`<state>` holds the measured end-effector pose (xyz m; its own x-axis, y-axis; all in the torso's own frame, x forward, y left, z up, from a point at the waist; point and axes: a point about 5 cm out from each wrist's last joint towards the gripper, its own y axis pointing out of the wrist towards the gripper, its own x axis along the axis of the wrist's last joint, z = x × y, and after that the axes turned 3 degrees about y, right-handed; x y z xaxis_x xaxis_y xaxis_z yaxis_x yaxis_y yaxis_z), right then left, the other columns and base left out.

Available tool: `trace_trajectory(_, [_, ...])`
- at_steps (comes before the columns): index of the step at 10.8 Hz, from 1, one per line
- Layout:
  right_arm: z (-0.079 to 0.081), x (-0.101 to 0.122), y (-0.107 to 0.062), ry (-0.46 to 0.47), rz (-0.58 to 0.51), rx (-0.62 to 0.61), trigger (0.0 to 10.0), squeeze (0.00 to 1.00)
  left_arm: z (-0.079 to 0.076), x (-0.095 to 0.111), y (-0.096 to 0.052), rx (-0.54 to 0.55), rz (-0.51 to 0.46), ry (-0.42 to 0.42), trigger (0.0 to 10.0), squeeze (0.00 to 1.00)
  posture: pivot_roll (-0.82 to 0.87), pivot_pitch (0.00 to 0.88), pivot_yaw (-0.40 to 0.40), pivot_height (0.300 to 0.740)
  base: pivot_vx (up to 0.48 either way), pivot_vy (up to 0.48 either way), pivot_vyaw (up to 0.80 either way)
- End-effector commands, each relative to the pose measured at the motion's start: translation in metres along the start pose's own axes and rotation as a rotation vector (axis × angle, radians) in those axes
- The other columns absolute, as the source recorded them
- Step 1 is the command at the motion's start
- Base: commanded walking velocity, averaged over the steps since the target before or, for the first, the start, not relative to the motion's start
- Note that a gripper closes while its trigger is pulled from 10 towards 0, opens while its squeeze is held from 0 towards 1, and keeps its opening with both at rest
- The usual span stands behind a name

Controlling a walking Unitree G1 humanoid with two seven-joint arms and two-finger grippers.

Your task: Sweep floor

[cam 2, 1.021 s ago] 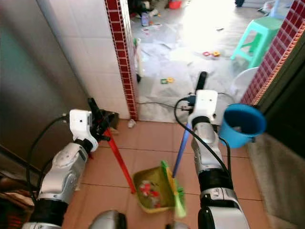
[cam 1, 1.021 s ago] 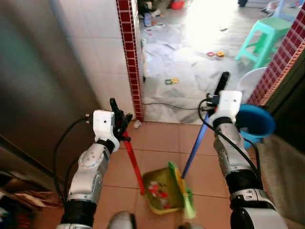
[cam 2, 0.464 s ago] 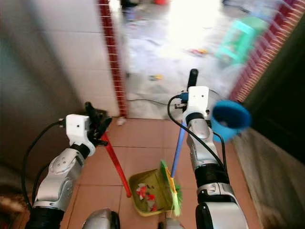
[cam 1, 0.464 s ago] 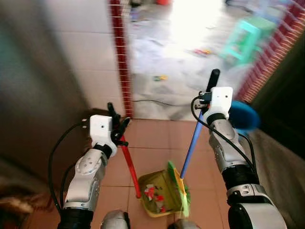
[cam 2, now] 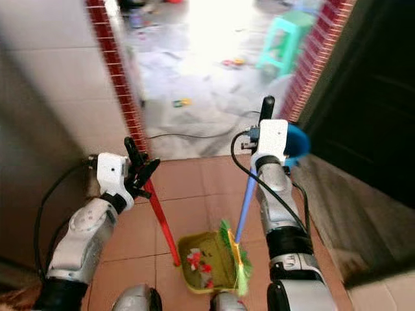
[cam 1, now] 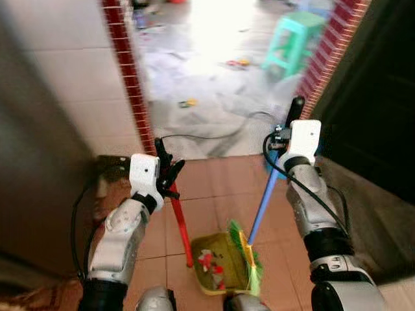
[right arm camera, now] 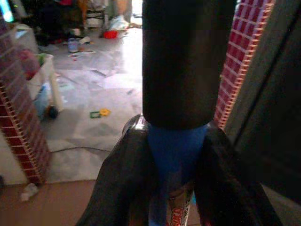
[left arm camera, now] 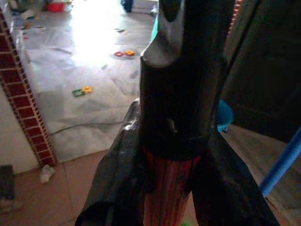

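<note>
The broom (cam 1: 258, 214), blue-handled with green bristles low by the robot's feet, has the right gripper (right arm camera: 164, 197) clamped around its shaft just under the black top grip. The left gripper (left arm camera: 164, 188) is closed on the dustpan's red handle (cam 1: 180, 223). Both forearms rise bent, wrists up. The yellow-green dustpan (cam 1: 217, 262) sits on terracotta tiles (cam 1: 207, 188), holding what seem scraps (red, white).
</note>
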<state>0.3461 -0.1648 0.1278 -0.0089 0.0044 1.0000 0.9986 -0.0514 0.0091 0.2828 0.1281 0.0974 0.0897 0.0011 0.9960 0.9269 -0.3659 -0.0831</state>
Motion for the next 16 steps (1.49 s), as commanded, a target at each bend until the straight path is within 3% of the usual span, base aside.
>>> trace_trajectory(1, [-0.001,0.016,0.003,-0.037,-0.053,0.003,10.0,0.0,-0.001,0.027,0.002,-0.022,-0.107,0.032,10.0,0.0,-0.02,0.068,-0.001,0.74,0.0,0.0,-0.8])
trace_trajectory(4, [0.002,0.006,-0.004,-0.021,-0.039,-0.001,10.0,0.0,0.011,0.024,-0.008,0.034,-0.106,-0.02,10.0,0.0,-0.03,0.077,0.041,0.74,0.0,0.0,-0.8])
trace_trajectory(7, [0.006,-0.001,-0.007,-0.028,-0.018,0.022,10.0,0.0,0.021,0.041,-0.004,0.084,-0.162,-0.045,10.0,0.0,-0.02,0.081,0.004,0.74,0.0,0.0,0.0])
trace_trajectory(8, [0.006,0.004,-0.004,-0.022,-0.035,0.017,10.0,0.0,0.023,0.043,-0.004,0.09,-0.17,-0.049,10.0,0.0,-0.02,0.081,0.002,0.74,0.0,0.0,0.0])
trace_trajectory(9, [0.006,0.026,0.001,0.0,-0.128,0.013,10.0,0.0,0.021,0.041,-0.003,0.078,-0.156,-0.041,10.0,0.0,-0.03,0.082,-0.002,0.74,0.0,0.0,0.0])
trace_trajectory(11, [0.013,0.042,0.008,0.107,-0.133,0.043,10.0,0.0,0.017,0.036,0.0,0.065,-0.14,-0.041,10.0,0.0,-0.04,0.081,-0.005,0.74,0.0,0.0,0.0])
trace_trajectory(12, [0.012,0.04,0.008,0.01,-0.139,0.052,10.0,0.0,0.015,0.037,0.003,0.066,-0.148,-0.049,10.0,0.0,-0.05,0.079,-0.009,0.74,0.0,0.0,0.0])
trace_trajectory(13, [-0.001,0.03,0.007,-0.101,-0.106,-0.019,10.0,0.0,0.015,0.043,0.004,0.085,-0.179,-0.05,10.0,0.0,-0.05,0.079,-0.011,0.74,0.0,0.0,0.0])
trace_trajectory(16, [-0.008,0.027,0.005,-0.103,-0.089,-0.049,10.0,0.0,0.023,0.059,0.006,0.137,-0.24,-0.061,10.0,0.0,-0.05,0.078,-0.009,0.74,0.0,0.0,-0.68])
